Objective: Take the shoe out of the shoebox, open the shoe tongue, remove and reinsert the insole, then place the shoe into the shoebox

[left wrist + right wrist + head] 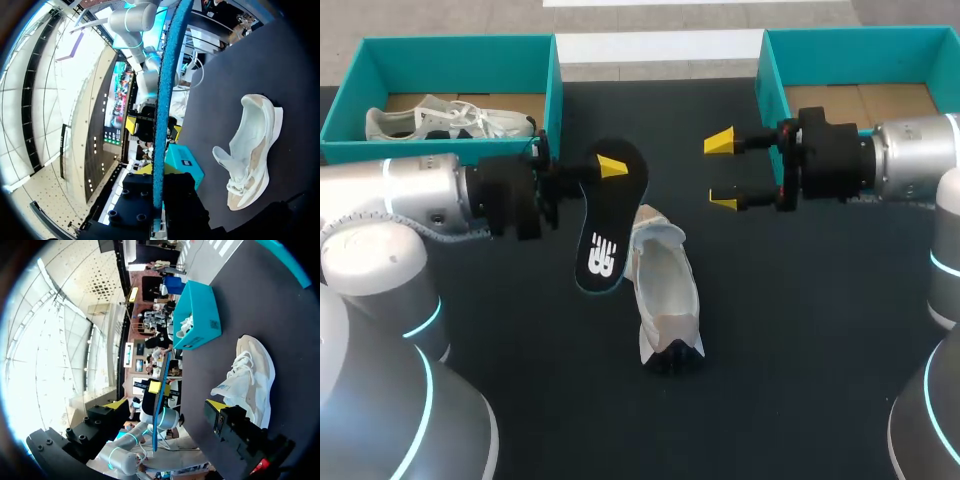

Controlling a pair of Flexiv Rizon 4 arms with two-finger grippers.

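The left hand [603, 168] pinches one end of the insole [605, 235] and holds it in the air just left of the shoe [665, 295], likely so it can be slid straight back in. The insole is black on top with a teal-blue underside. The shoe is off-white and lies on the desk [800, 330], its tongue folded back and its mouth wide. The right hand [722, 172] hangs spread and holding nothing, beyond the shoe to its right, probably ready to steady it. A teal shoebox [770, 70] stands farther right of the shoe.
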